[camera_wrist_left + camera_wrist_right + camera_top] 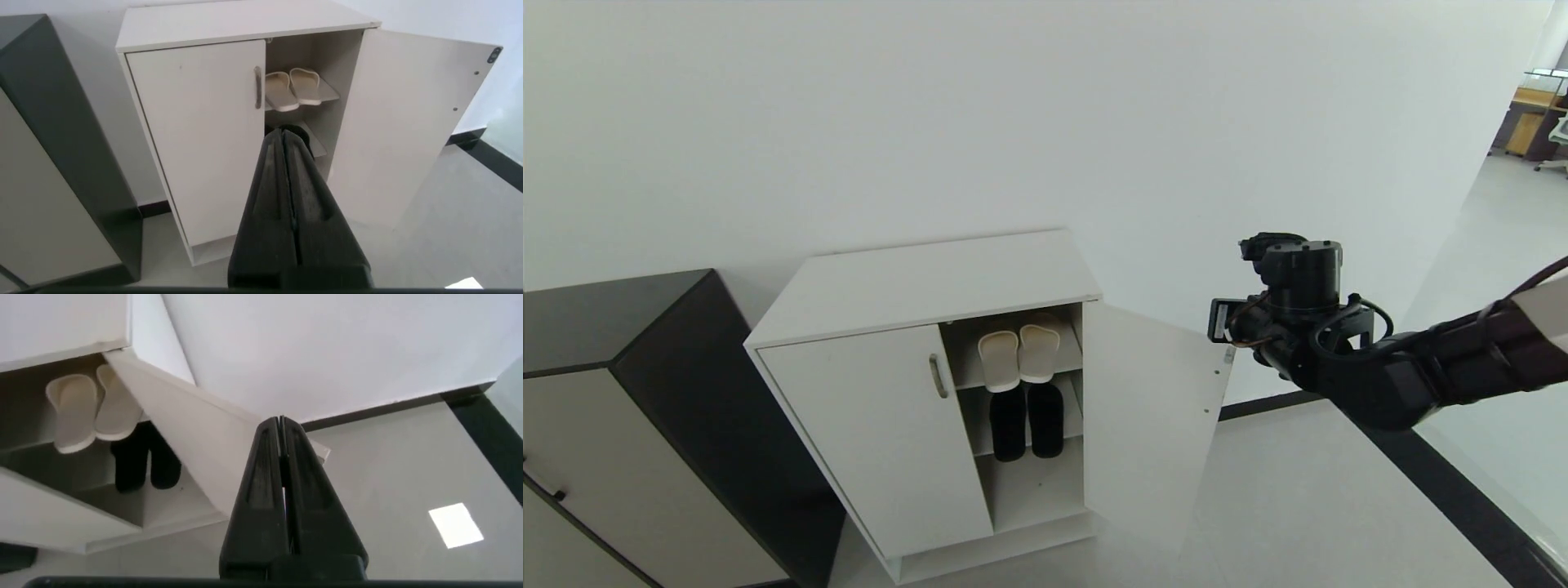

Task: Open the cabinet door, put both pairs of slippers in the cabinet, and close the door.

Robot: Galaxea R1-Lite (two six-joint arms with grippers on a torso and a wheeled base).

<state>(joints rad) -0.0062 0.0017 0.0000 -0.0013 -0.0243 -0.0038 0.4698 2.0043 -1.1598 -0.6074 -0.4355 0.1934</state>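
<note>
Against the white wall [1013, 122] stands the white cabinet [915, 278], and both pairs of slippers are inside it. The white slippers [1019, 355] lie side by side on the top shelf. Their ends stick out a little over the front of the shelf. The black slippers [1027, 420] lie side by side on the shelf just under them.

The cabinet has two doors. The open door [1152, 408] is on my right side and is swung wide out over the floor [1298, 506]. The closed door [874, 433] is on my left side. It has a small handle [938, 376] near its inner edge.

My right arm [1421, 367] is held out at the top of the open door's free edge. My right gripper [282, 423] is pressed tight together and has nothing in it. Its tip is right by that door's edge. I cannot tell if it touches the door.

My left gripper [284, 135] is pressed tight together too, with nothing in it. It hangs in front of the cabinet and points at the open side, apart from the shelves.

A dark cabinet [686, 384] stands just beside the white one, on my left.
</note>
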